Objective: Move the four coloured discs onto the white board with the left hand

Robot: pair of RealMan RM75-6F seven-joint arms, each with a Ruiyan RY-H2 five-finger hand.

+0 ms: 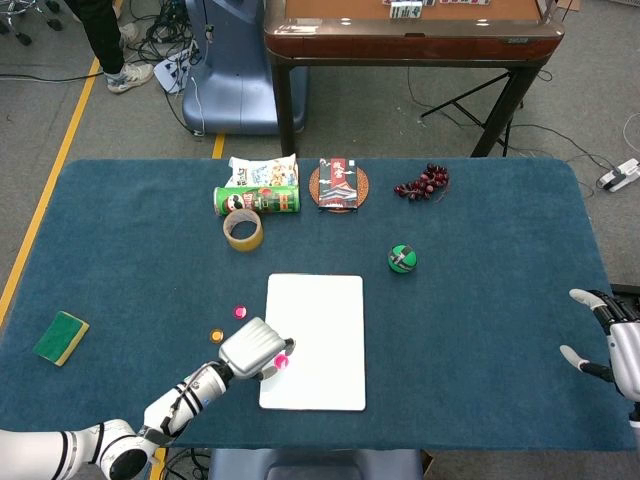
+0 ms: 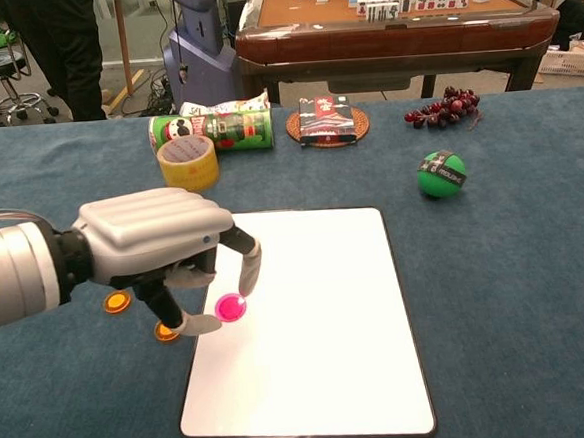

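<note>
In the chest view the grey left hand (image 2: 159, 250) covers most of one flat orange disc (image 2: 166, 332) at lower left and the small pink disc behind it altogether. The right hand (image 1: 622, 348) is cut by the head view's right edge and missing from the chest view; the green snack can's (image 1: 258, 200) label print is too small to read.

grey floor (image 1: 90, 130), yellow floor line (image 1: 45, 190), wooden mahjong table (image 1: 410, 40)

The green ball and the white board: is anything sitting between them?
No. In the head view only bare blue cloth separates the green ball from the white board; the chest view shows the same. The robot hand is at the board's opposite edge.
</note>
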